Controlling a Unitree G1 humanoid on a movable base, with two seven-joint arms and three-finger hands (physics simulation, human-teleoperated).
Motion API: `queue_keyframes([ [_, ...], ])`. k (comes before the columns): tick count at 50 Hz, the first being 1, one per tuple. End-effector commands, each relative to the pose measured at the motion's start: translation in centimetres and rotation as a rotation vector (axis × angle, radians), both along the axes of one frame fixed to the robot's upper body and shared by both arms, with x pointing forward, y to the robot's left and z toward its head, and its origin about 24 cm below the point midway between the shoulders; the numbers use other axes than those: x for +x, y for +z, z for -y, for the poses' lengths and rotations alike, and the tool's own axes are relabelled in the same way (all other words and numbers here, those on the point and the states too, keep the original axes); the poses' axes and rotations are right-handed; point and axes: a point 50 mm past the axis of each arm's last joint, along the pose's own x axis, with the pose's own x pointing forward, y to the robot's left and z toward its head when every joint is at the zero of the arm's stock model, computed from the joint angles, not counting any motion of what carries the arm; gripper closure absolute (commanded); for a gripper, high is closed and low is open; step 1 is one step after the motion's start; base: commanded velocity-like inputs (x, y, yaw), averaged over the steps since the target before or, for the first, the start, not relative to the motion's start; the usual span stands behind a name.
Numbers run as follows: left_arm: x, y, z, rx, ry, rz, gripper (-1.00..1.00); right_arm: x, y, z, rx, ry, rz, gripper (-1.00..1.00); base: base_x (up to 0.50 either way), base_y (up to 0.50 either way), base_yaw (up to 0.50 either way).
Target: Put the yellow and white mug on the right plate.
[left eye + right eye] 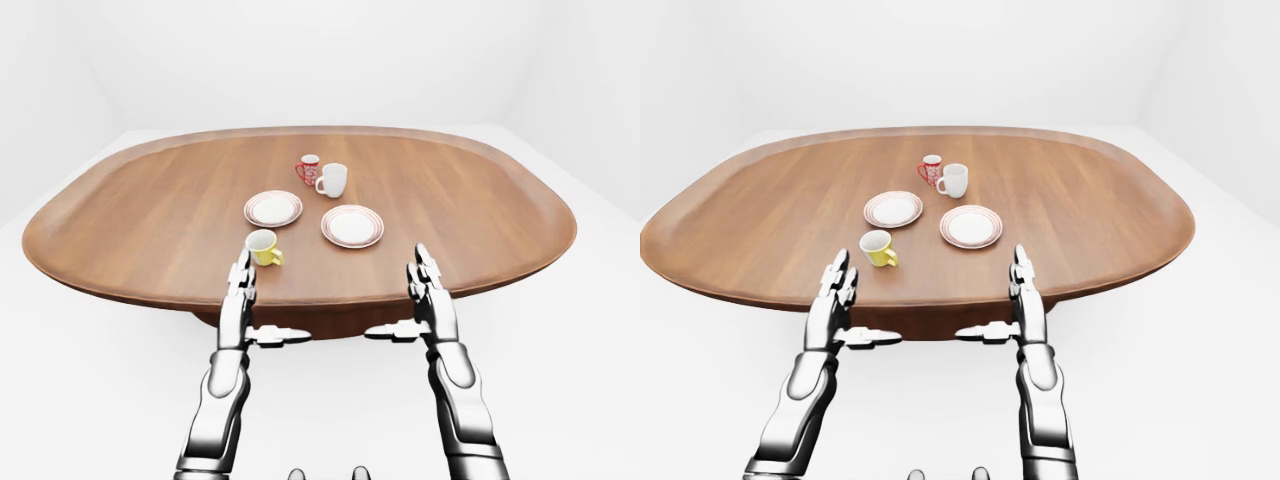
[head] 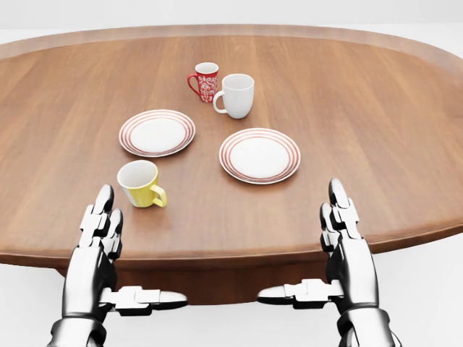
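Plainly, the yellow and white mug (image 2: 140, 183) stands upright on the wooden table (image 2: 376, 130), its handle toward four o'clock, just above the left hand (image 2: 101, 238) in the head view. Both hands hover at the near table edge with fingers spread and empty; the right hand (image 2: 343, 238) sits at five o'clock from the right plate (image 2: 260, 155). The left plate (image 2: 157, 133), white mug (image 2: 236, 95) and red mug (image 2: 205, 81) lie beyond; the forearms are cropped.
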Motion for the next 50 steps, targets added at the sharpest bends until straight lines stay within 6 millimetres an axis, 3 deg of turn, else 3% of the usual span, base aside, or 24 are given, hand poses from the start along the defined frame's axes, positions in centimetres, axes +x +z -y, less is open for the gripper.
queue_keyframes([
  [1, 0.5, -0.1, -0.9, -0.016, 0.005, -0.044, -0.98, 0.3, -0.1, 0.4, -0.036, -0.007, -0.044, -1.00, 0.00, 0.00, 0.00],
  [12, 0.4, 0.6, -0.9, -0.016, 0.000, -0.039, -0.98, 0.2, 0.5, 0.3, -0.034, -0.001, -0.053, -1.00, 0.00, 0.00, 0.00],
  [24, -0.1, 5.0, -0.7, -0.023, -0.034, 0.133, -0.98, -0.3, 6.8, 0.4, -0.040, 0.003, 0.203, -1.00, 0.00, 0.00, 0.00],
  [31, -0.1, 7.8, -0.7, -0.012, -0.053, 0.251, -0.98, -0.1, 7.5, 0.5, -0.062, 0.000, 0.231, -1.00, 0.00, 0.00, 0.00],
  [39, -0.1, 9.2, -1.0, 0.005, -0.054, 0.314, -0.98, -0.1, 8.4, 0.7, -0.055, 0.008, 0.268, -1.00, 0.00, 0.00, 0.00],
  [50, 0.2, 11.5, -1.2, 0.014, -0.059, 0.411, -0.98, -0.3, 11.6, 1.2, -0.077, 0.012, 0.407, -1.00, 0.00, 0.00, 0.30],
])
